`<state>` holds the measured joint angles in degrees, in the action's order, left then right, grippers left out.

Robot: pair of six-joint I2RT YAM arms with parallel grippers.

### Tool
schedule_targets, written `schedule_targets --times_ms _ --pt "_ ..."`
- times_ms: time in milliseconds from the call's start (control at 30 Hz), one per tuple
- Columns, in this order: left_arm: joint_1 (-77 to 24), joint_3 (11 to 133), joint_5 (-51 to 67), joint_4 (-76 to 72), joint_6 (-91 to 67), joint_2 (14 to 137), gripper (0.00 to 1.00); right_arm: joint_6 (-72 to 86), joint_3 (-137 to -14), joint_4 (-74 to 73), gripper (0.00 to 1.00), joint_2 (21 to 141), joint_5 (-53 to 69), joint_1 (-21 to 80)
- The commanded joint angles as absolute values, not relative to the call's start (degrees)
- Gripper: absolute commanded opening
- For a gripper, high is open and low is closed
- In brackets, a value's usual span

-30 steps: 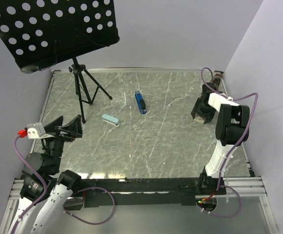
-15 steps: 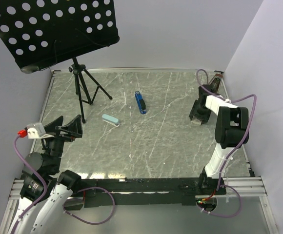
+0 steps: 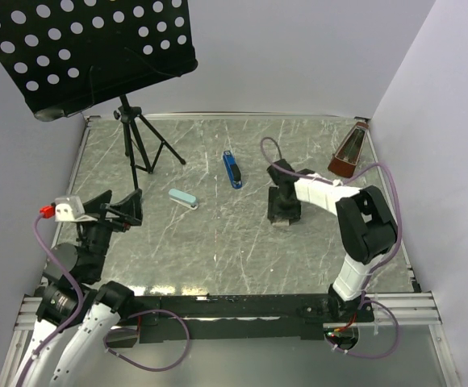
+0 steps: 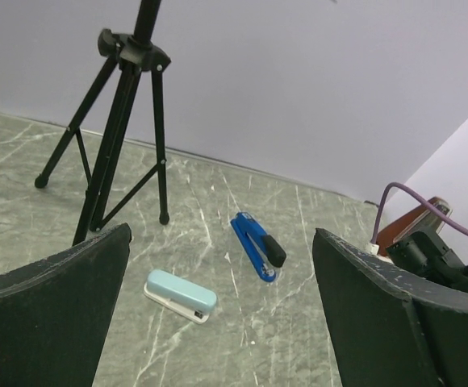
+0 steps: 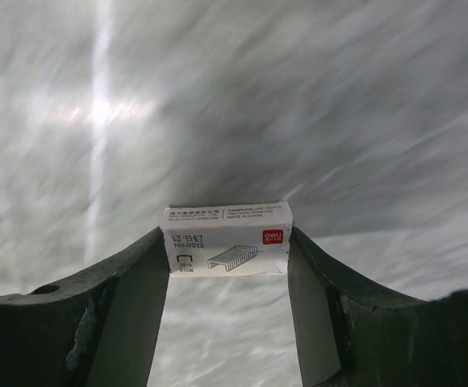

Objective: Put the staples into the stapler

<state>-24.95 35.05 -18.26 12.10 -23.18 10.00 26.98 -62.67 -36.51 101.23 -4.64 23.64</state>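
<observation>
The stapler point(image 3: 232, 169) is slim and dark blue with black inner parts. It lies closed on the marble table at the back middle, and also shows in the left wrist view point(image 4: 258, 246). My right gripper point(image 3: 283, 211) hangs low over the table, right of the stapler. In its wrist view the right gripper point(image 5: 227, 246) is shut on the staples box point(image 5: 227, 239), white card with a red logo. No loose staple strip shows. My left gripper point(image 3: 111, 211) is open and empty at the near left, in its wrist view point(image 4: 222, 242) facing the stapler from afar.
A pale teal stapler point(image 3: 183, 198) lies left of the blue one and shows in the left wrist view point(image 4: 181, 295). A black music stand's tripod point(image 3: 137, 145) stands at the back left. A brown metronome point(image 3: 348, 151) stands at the back right corner.
My right arm has swung left from the far right edge toward the table's middle, carrying the box and uncovering the metronome. My left gripper has shifted slightly.
</observation>
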Motion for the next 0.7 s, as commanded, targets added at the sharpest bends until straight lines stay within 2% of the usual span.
schedule_targets --times_ms 0,100,267,533,667 --pt "-24.79 36.21 -16.00 12.30 -22.85 11.95 0.99 33.66 -60.12 -38.32 0.55 97.21 -4.91 29.68" --pt "-24.79 36.12 -15.03 12.13 -22.94 12.57 0.99 36.12 -58.80 -37.97 0.56 96.94 -4.92 33.91" --pt "-24.79 36.39 -12.93 12.57 -23.11 14.94 0.99 39.64 -57.13 -37.71 0.62 97.03 -6.24 37.79" --pt "-24.79 37.79 -8.09 12.74 -24.87 23.71 0.99 39.55 -55.37 -35.95 0.89 93.61 -6.06 39.73" --pt "-24.78 40.25 -5.72 14.50 -28.82 30.39 0.99 37.97 -52.75 -34.46 0.96 87.04 -6.50 39.29"
